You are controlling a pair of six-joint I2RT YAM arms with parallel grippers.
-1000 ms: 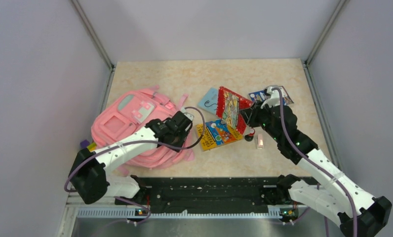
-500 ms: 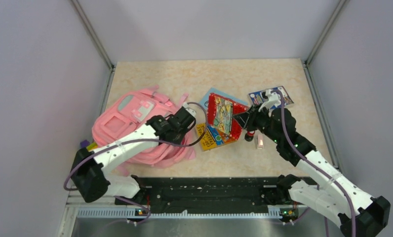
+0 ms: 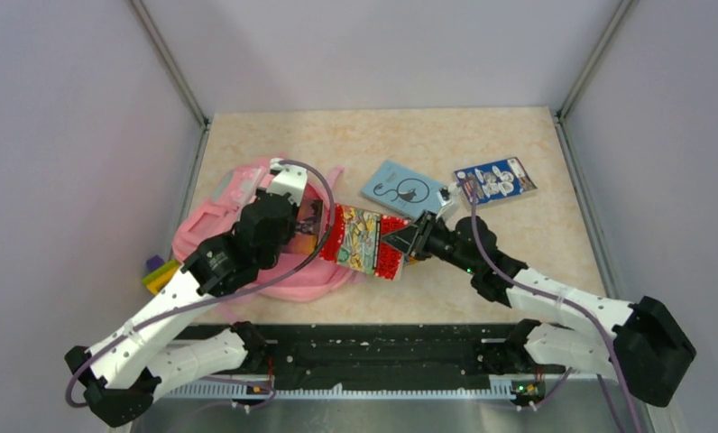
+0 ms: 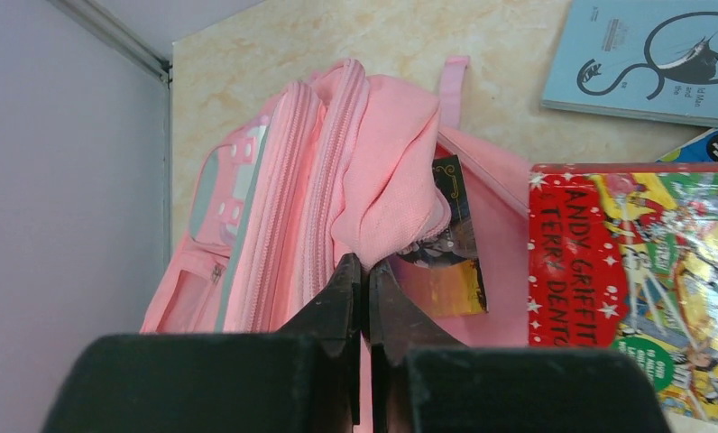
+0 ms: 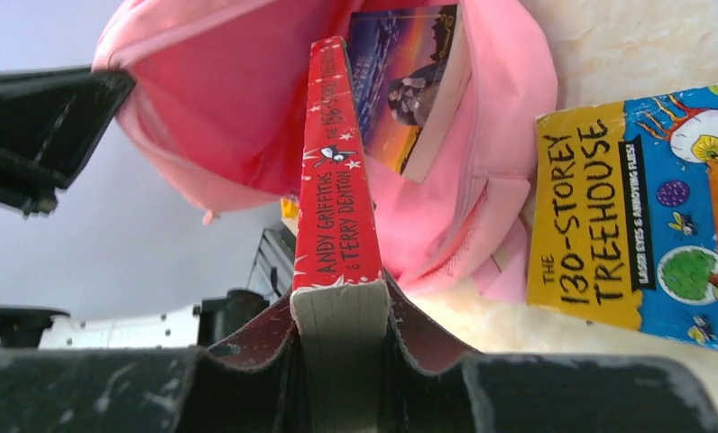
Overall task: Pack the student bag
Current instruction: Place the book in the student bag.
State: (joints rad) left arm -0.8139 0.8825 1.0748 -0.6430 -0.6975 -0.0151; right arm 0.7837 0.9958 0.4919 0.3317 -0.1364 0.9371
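Top view: the student bag [image 3: 234, 185] lies on its side at the left of the table [image 3: 382, 135]. The left gripper [image 3: 308, 219] sits at its mouth, and the right gripper [image 3: 408, 240] holds a red book [image 3: 360, 240] just beside the opening.

Left wrist: the jaws are pinched tight on the bag's zipper edge, holding it up.

Right wrist: the jaws clamp the red book's end, spine aimed at the mouth, where a second book [image 5: 409, 81] lies inside.

The step appears to be insertion. The next move calls for a straight push in.
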